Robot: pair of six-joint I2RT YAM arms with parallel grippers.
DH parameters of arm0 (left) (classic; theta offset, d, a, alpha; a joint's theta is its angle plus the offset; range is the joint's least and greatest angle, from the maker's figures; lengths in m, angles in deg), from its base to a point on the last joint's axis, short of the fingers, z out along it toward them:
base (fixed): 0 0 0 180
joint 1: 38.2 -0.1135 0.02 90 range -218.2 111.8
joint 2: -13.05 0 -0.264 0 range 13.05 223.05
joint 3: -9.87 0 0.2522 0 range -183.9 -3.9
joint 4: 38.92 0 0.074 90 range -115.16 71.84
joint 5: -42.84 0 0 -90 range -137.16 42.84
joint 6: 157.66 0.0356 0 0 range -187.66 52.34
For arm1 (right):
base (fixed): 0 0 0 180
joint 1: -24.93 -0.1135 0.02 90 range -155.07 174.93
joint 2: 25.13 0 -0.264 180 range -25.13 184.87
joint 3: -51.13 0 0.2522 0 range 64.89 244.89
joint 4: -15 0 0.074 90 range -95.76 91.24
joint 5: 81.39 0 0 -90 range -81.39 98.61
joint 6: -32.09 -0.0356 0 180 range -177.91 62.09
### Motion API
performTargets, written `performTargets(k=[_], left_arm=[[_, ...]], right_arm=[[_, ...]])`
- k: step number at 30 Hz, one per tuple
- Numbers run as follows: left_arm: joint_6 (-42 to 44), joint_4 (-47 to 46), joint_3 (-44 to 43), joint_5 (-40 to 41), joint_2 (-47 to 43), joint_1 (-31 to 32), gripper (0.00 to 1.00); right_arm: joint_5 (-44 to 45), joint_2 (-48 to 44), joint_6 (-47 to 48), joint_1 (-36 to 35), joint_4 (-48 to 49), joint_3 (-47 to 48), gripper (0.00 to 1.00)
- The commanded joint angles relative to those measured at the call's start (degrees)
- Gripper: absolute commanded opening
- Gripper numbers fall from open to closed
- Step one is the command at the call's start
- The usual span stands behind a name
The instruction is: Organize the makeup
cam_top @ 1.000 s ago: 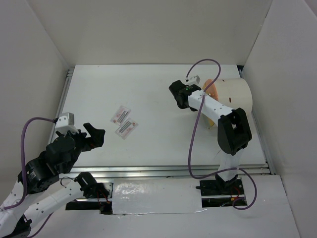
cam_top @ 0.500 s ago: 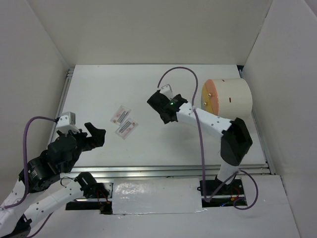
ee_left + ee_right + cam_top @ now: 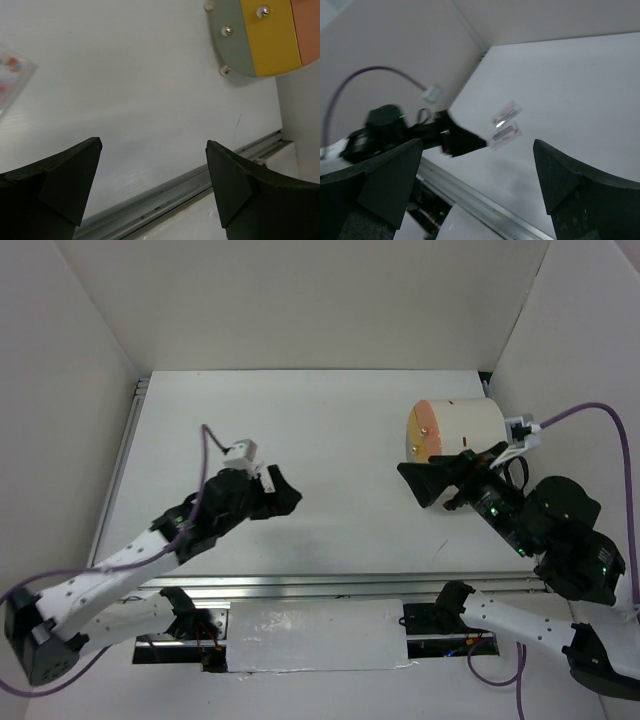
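Both arms are empty-handed. The left gripper hangs over the middle-left of the worktop with its jaws spread wide and nothing between them. The right gripper, equally wide and bare, sits just in front of the white cylinder. The step in hand looks like the left arm's reach for the cylinder's drawer front. Next it must go on right to the cylinder and grip a drawer knob.

From above, the left arm hides the makeup. The right wrist view shows it: the upper packet and the lower packet lie side by side, just beside the left jaw tips. The left wrist view catches only a corner of one, plus the cylinder's drawer front.
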Motion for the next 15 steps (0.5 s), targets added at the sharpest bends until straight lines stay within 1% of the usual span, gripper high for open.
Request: performTargets(k=[1,2,3,4,5,6,7,8,9,10,11,12,13,15], left_arm=[[-5.2,-31.2,0.0,-14.4,14.9,0.0,0.99],[-7.4,-36.2,-0.4,-15.6,18.3,-0.3,0.99],[-8.3,-40.6,-0.9,-18.4,21.5,-0.5,1.00],[-9.1,-46.0,-2.2,-19.2,28.2,-0.7,0.99],[-9.9,-47.4,-5.8,-19.7,31.8,-0.8,0.99],[-10.1,-48.4,-7.9,-20.1,38.3,-0.8,1.00],[-10.7,-49.1,-12.6,-20.5,41.4,-0.7,1.00],[-12.5,-49.9,-14.7,-21.0,44.7,-0.8,0.99],[-13.5,-51.1,-16.4,-21.7,50.7,-1.1,0.99],[-14.7,-55.6,-19.3,-24.0,53.6,-1.4,0.99],[-16.9,-57.8,-20.8,-25.1,56.6,-1.6,1.00],[-17.9,-59.0,-22.5,-25.8,59.1,-2.1,0.99],[-19.1,-59.9,-26.8,-26.6,64.5,-2.2,0.99],[-20.8,-60.6,-32.5,-29.7,69.8,-2.3,0.99]], right_arm=[[-12.7,-4.1,-5.2,-0.2,3.6,-6.3,1.00],[-14.1,-7.8,-6.0,-0.2,4.5,-7.2,1.00],[-15.3,-9.1,-6.2,-0.3,5.0,-7.8,1.00],[-16.3,-10.0,-6.4,-0.3,5.0,-8.1,1.00],[-17.9,-10.9,-6.5,-0.2,3.9,-8.0,1.00],[-18.7,-11.2,-6.3,-0.2,3.4,-7.9,1.00],[-19.0,-11.4,-6.2,-0.1,2.6,-8.0,1.00],[-19.3,-12.2,-6.2,-0.3,1.6,-8.2,1.00],[-19.6,-12.9,-6.1,-0.3,1.3,-8.8,1.00],[-19.6,-14.7,-6.2,-0.2,1.3,-9.4,1.00],[-19.6,-15.7,-6.2,-0.2,1.6,-10.0,1.00],[-20.8,-16.7,-6.1,-0.2,1.7,-10.3,1.00],[-21.4,-17.7,-5.7,-0.2,1.6,-11.0,1.00],[-21.8,-20.0,-5.5,-0.2,1.1,-11.1,1.00]])
